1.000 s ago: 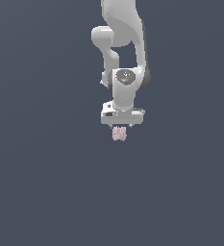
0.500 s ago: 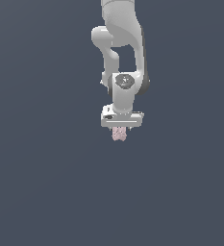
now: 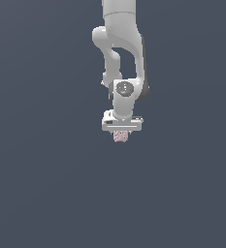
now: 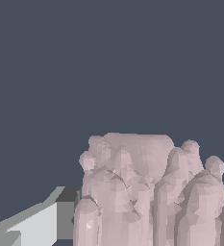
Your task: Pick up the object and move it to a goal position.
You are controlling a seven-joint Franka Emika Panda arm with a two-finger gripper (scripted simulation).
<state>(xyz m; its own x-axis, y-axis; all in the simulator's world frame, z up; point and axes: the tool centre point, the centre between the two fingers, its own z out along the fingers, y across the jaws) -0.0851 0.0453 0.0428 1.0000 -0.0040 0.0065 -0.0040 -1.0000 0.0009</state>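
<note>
The white arm (image 3: 119, 43) reaches down through plain dark grey-blue surroundings, and its hand (image 3: 121, 136) points straight downward. Directly beneath the hand's broad white crossbar hangs the lump (image 3: 120, 136), tucked close up against the underside and much narrower than the bar above it. The hand is closed around the lump, gripping it from the sides; the fingers themselves are mostly hidden behind it in the exterior view. The lump is pale pink with fine whitish mottling, and its outline is rough and uneven. In the wrist view the lump (image 4: 147, 192) fills the near foreground: a cluster of rounded, knobbly columns packed side by side, each with a domed tip, faceted like coarse polygons, with darker creases between them. A pale grey finger (image 4: 34, 226) of the hand shows just beside the lump, close against its flank. Behind the lump is only the flat dark background.
</note>
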